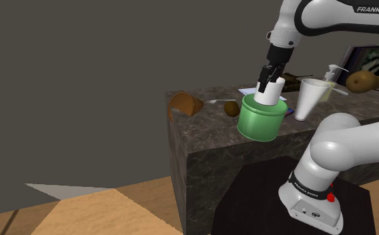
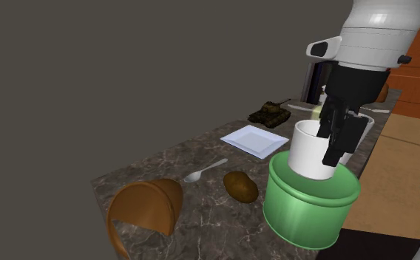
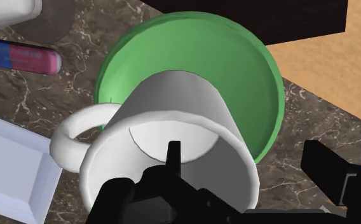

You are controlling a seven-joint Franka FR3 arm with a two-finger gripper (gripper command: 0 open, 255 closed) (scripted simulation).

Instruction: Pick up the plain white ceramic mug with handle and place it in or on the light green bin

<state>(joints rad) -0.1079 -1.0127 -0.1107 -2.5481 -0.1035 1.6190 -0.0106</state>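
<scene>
My jaws stand open about the white mug's rim, one finger inside, one outside. Mug is tilted right under them, base dipping into the green bin (image 1: pixel 259 125) by the counter's (image 1: pixel 203 120) near edge.

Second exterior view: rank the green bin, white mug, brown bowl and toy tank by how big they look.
1. green bin
2. brown bowl, though it lies nearer the camera than the mug, so this place is unsure
3. white mug, its base hidden behind the bin's rim
4. toy tank, farthest back
</scene>
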